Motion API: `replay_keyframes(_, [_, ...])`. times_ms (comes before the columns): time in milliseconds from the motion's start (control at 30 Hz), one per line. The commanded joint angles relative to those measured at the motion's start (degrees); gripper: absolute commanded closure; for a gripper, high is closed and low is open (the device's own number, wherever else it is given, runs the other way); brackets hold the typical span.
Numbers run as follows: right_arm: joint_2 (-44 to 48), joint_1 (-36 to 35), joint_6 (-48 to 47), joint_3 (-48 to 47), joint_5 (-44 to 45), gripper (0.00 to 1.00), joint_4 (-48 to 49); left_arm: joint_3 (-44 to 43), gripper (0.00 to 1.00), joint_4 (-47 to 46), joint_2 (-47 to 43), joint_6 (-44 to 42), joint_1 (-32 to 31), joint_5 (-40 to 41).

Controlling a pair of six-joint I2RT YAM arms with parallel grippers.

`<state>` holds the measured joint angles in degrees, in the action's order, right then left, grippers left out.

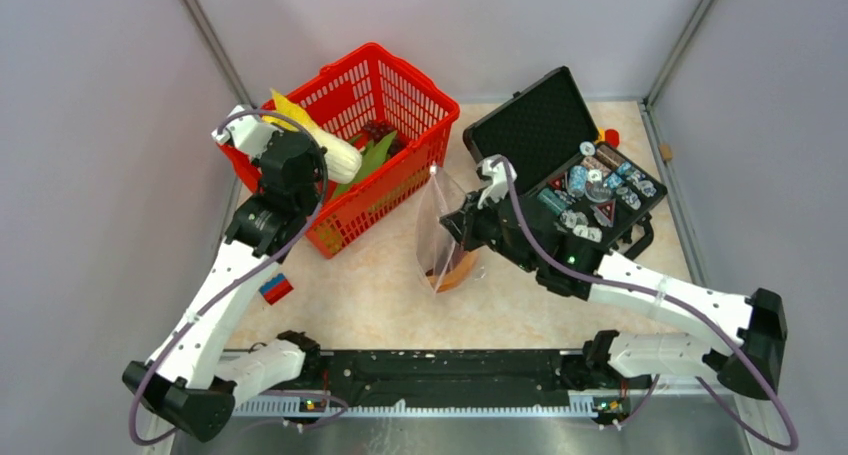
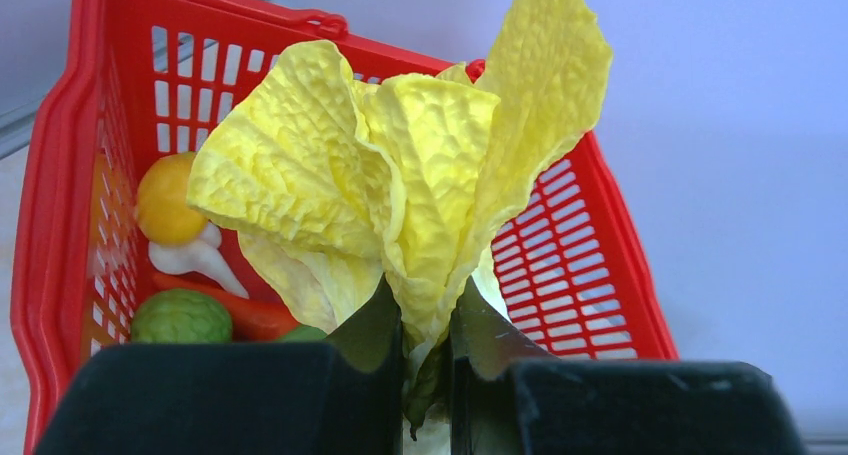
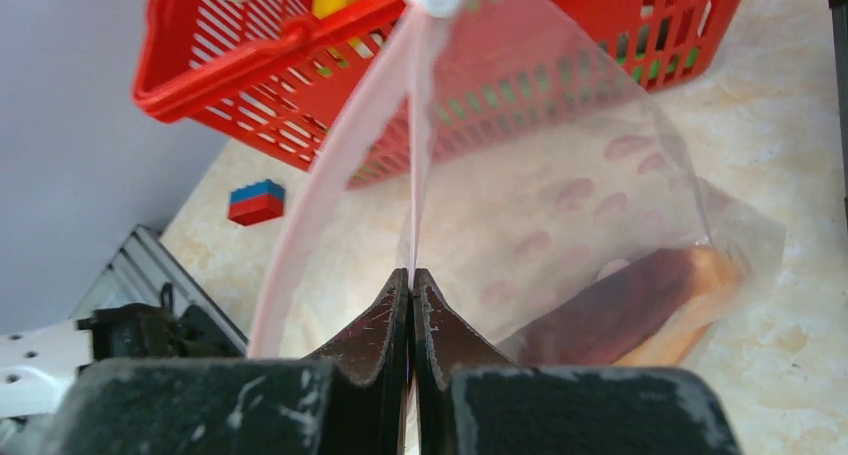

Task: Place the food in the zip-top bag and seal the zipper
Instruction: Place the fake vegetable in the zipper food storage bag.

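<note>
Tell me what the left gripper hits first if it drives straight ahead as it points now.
The left gripper clamps the yellow crinkled leafy toy; beyond it, probably the red mesh basket's far wall, depth unclear.

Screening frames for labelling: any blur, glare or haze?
Top external: even light, sharp. Left wrist: crinkled yellow toy leaf crisp, no glare. Right wrist: clear plastic bag hazes the red mesh basket behind it.

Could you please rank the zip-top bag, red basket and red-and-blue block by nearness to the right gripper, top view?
1. zip-top bag, pinched in the right gripper.
2. red basket, just to its left.
3. red-and-blue block, far left, near edge.
</note>
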<state>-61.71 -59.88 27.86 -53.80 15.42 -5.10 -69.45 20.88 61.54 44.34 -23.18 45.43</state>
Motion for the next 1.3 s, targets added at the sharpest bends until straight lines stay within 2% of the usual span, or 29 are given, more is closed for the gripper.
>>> replay_keyframes(0, [-3.94, -0.04, 1.46, -4.45, 2.59, 1.0, 2.73, 1.47, 1.0, -3.96, -5.24, -1.35, -2.87, -0.34])
replay_keyframes(300, [-12.11, 0.2, 5.1, -10.57, 5.2, 1.0, 6.53, 3.57, 1.0, -2.41, -12.52, -2.32, -11.48, 0.29])
replay_keyframes(633, [-17.53, 0.17, 9.45, -12.98, 10.18, 1.0, 11.6, 3.58, 1.0, -4.62, -7.76, -6.53, -25.41, 18.77])
replay_keyframes(767, [-17.62, 0.17, 10.46, -12.47, 10.39, 1.0, 13.18, 3.98, 1.0, -6.91, -5.99, -6.76, -29.07, 22.75])
replay_keyframes(1067, [-18.02, 0.28, 10.29, -12.85, 10.1, 1.0, 13.11, 3.26, 1.0, -8.71, -4.6, -6.94, -33.0, 21.34])
replay_keyframes(1267, [-18.07, 0.56, 10.42, -12.13, 10.36, 1.0, 13.31, 1.07, 1.0, -5.2, -6.1, -5.14, -33.68, 20.05])
